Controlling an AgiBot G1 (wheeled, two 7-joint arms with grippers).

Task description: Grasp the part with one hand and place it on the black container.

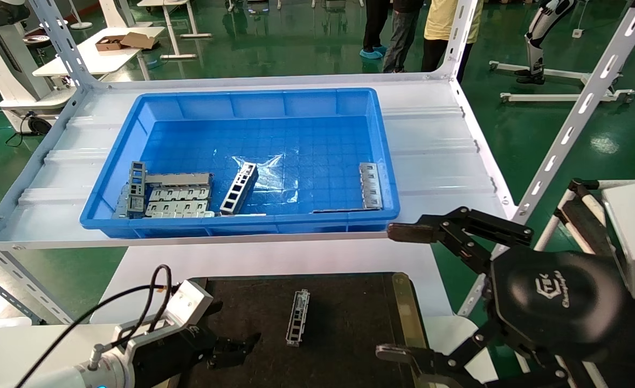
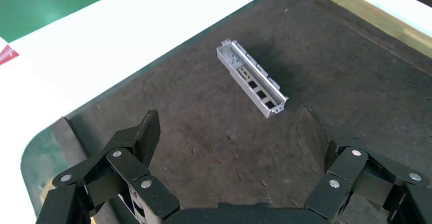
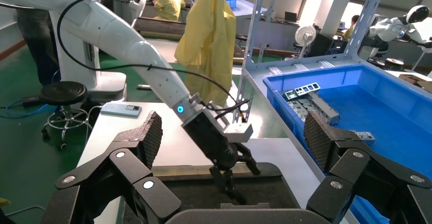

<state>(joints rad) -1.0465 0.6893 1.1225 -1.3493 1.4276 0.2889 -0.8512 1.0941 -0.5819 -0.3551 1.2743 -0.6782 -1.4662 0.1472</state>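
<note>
One part [image 1: 297, 317] mid-container [image 1: 350, 323], left gripper [image 1: 237, 350] apart

Open felt around the part

I see bare black container [image 1: 350, 323] surrounding the part [image 1: 298, 317]; the right hand [image 1: 404, 293] hangs nearby.

There were two claws, the left claw [image 1: 230, 350] and the right claw [image 1: 404, 293], one black container [image 1: 350, 323] carrying one part [image 1: 298, 317], one blue bin [image 1: 118, 161], and several ladder-like strips [image 1: 239, 188] inside that bin.
</note>
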